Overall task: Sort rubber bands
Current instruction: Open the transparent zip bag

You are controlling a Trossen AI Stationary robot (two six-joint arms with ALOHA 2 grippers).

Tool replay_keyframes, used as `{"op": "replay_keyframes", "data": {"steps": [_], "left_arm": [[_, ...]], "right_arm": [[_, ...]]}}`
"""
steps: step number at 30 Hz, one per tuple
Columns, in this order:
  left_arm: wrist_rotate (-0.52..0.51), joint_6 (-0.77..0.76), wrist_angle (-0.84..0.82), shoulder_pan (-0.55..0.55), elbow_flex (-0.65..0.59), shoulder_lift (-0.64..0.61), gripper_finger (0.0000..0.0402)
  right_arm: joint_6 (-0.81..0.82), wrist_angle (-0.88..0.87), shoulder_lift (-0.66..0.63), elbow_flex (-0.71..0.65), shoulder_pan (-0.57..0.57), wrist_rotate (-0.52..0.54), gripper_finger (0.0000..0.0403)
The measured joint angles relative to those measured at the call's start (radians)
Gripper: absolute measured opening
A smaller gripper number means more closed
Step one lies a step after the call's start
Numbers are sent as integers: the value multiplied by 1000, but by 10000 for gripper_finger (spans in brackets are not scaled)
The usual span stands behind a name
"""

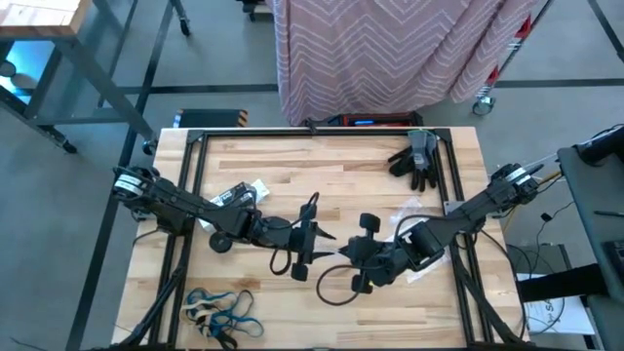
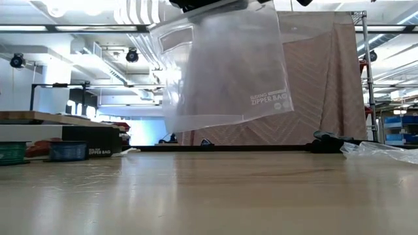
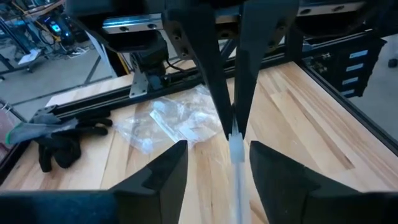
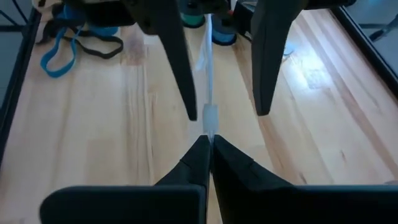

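Pale wooden surface (image 1: 322,166), planked and smooth, fills the middle of the overhead view. Right claw (image 4: 208,146) is pinched together on the edge of a clear zipper bag (image 2: 225,68) hanging above it, its top cut off in the low view. Left claw (image 3: 233,127) has fingers apart around the same edge. Rubber bands (image 1: 222,312), blue, tan and black, lie tangled at the near left corner, partly cropped; gloves (image 1: 417,161) lie far right.

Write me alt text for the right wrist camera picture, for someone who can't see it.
The right gripper, shut, pinches the edge of a clear plastic bag above the wooden table, facing the left gripper's open fingers. Blue, tan and black rubber bands lie farther off.
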Motion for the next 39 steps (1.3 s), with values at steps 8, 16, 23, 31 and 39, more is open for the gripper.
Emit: {"op": "replay_keyframes", "data": {"steps": [8, 16, 23, 31, 39], "left_arm": [[0, 0, 1, 0, 0, 0, 122], [0, 1, 0, 0, 0, 0, 81], [0, -8, 0, 0, 0, 0, 76], [0, -21, -2, 0, 3, 0, 75], [0, -25, -2, 0, 4, 1, 75]], "right_arm": [[85, 3, 0, 0, -4, 0, 0], [88, 40, 0, 0, -9, 8, 0], [80, 40, 0, 0, -13, 8, 0], [80, 40, 0, 0, -14, 8, 0], [78, 40, 0, 0, -14, 8, 0]]}}
